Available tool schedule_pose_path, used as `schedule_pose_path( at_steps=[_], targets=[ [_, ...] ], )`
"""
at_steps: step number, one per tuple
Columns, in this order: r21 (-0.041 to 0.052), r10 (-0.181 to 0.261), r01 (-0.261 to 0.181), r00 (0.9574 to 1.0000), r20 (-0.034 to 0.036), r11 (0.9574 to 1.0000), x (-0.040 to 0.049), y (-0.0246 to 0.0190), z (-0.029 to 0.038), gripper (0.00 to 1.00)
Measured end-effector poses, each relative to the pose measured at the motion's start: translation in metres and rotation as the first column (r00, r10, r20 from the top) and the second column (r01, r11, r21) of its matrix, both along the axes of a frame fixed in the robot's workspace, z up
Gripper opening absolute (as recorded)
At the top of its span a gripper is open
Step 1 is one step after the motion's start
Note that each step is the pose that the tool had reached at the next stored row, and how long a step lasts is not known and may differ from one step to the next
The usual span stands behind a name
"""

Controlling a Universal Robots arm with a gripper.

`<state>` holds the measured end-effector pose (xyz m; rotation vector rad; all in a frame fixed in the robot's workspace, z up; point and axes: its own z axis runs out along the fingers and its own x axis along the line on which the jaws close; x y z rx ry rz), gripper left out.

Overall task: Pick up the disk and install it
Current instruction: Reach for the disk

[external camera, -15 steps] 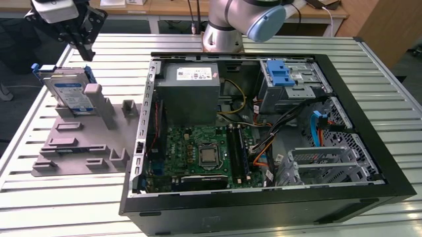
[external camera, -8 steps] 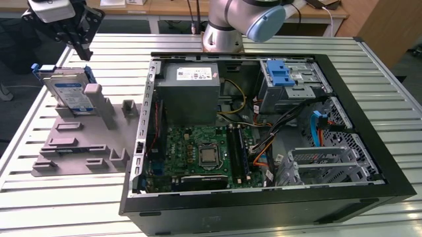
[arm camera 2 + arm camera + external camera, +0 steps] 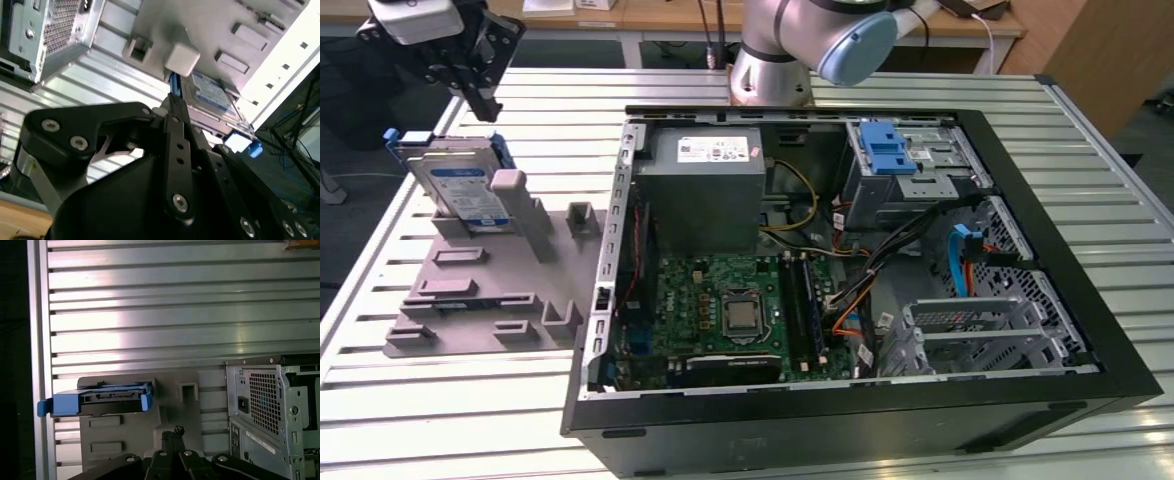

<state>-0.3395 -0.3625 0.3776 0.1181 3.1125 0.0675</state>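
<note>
The disk (image 3: 460, 185) stands on edge in a grey holder (image 3: 480, 290) at the exterior view's left, its blue-and-white label facing out and a blue frame around it. My gripper (image 3: 486, 103) hangs above and just behind it, apart from it, fingers together and holding nothing. In the first wrist view the disk (image 3: 107, 399) shows edge-on with its blue frame, ahead of the gripper (image 3: 172, 432). The second wrist view has the disk (image 3: 212, 95) leaning in the holder just past my fingertips (image 3: 173, 102).
An open computer case (image 3: 1067, 260) lies on the slatted metal table (image 3: 440, 420), right of the holder. Inside are a grey power supply box (image 3: 707, 190), a motherboard (image 3: 727, 310), metal drive cages (image 3: 981, 330) and a blue latch (image 3: 891, 150). The arm's base (image 3: 767, 70) stands behind the case.
</note>
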Motion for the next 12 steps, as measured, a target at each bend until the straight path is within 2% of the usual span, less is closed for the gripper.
schedule_pose_path(
  at_steps=[12],
  targets=[
    [0.0000, 0.000, 0.000, 1.0000, 0.0000, 1.0000, -0.0047, 0.0002, 0.0000, 0.11]
  ],
)
